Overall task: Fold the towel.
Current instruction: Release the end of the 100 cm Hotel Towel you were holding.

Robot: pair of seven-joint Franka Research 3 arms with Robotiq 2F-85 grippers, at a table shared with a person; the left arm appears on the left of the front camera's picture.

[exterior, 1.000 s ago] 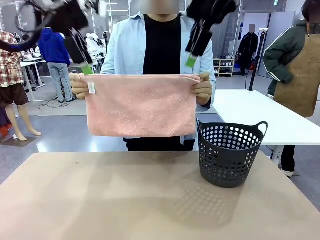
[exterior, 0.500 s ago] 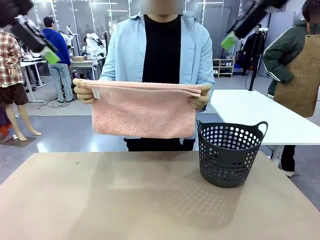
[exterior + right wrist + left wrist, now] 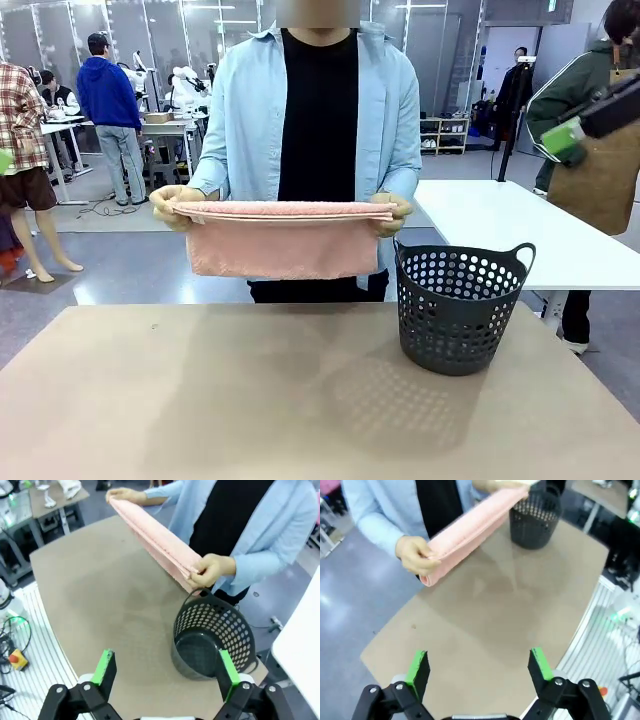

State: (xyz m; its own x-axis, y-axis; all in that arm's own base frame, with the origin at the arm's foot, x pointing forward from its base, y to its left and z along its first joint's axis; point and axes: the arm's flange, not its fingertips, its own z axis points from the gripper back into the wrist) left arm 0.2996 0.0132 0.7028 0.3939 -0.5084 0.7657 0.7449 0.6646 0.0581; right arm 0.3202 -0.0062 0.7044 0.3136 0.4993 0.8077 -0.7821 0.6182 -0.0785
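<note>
My left gripper (image 3: 479, 667) and right gripper (image 3: 165, 667) hang wide open and empty above the table (image 3: 250, 400). Further out stands the grey basket (image 3: 458, 310). Just left of it and higher, the person's hands (image 3: 172, 205) hold the pink towel (image 3: 275, 250), doubled over and drooping. I judge it light, soft and floppy, best pinched at the top corners.

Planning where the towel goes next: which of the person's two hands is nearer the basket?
The hand on the robot's right side, gripping the towel end close above the basket rim. The other hand holds the far end.
</note>
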